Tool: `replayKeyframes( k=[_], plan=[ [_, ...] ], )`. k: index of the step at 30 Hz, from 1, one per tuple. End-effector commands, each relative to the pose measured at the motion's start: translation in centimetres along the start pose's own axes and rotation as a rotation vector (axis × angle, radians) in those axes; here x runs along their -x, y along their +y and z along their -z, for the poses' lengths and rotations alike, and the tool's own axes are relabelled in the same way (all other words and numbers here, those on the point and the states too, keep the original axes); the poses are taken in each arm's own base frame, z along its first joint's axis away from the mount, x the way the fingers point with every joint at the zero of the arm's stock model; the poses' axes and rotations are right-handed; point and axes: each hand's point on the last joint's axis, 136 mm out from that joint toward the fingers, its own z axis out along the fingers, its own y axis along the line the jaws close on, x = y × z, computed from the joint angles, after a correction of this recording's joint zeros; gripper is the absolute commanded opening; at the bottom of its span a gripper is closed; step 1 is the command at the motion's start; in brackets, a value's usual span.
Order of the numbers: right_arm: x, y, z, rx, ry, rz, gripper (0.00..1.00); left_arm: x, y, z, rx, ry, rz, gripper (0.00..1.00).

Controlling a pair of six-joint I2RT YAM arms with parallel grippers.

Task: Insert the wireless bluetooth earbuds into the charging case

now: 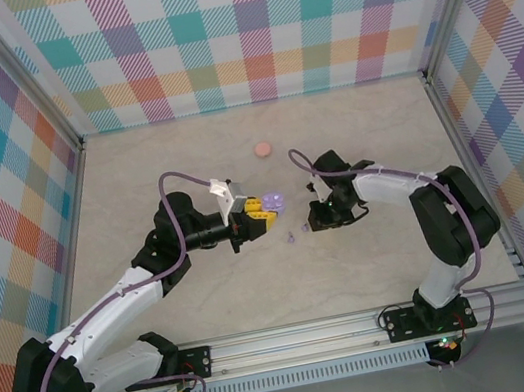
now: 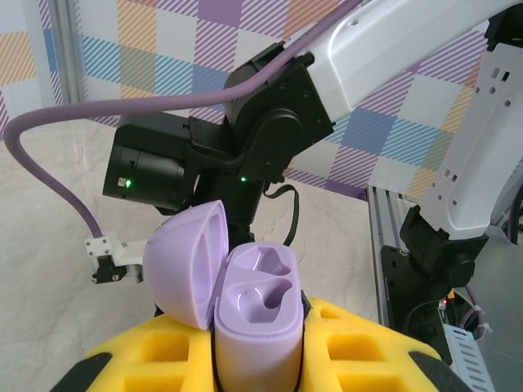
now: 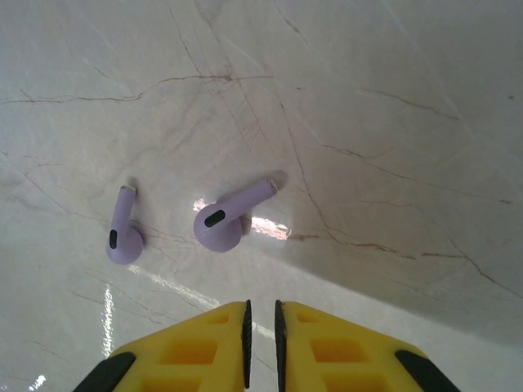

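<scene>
left end effector [image 2: 257, 347] clamps open case [image 2: 255, 304] | right end effector [image 3: 261, 328] pinched closed, empty | earbuds [image 3: 227, 220] on tabletop [image 3: 384, 122]: likely light, slick, rigid; pinch the stem

Bright, even light, with glare streaks on the glossy table [image 3: 270, 227].

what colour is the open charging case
Lilac; the charging case shows best in the left wrist view.

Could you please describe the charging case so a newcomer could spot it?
Near the table's middle, the left gripper holds the charging case between yellow fingers. It is lilac like the two earbuds lying nearby, but larger, its hinged lid open.
</scene>
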Motion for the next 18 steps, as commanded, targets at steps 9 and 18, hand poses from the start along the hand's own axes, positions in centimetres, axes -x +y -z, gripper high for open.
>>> replayKeyframes(
  k=[9, 18],
  plan=[
    [0.5, 0.6, -2.3, 0.021, 0.004, -0.041, 0.18, 0.0, -0.6, 0.0, -0.012, 0.002, 0.002, 0.21],
    [1.1, 1.9, -3.1, 0.042, -0.001, -0.048, 0.18, -0.5, -0.4, -0.1, -0.006, 0.013, 0.01, 0.21]
  ],
)
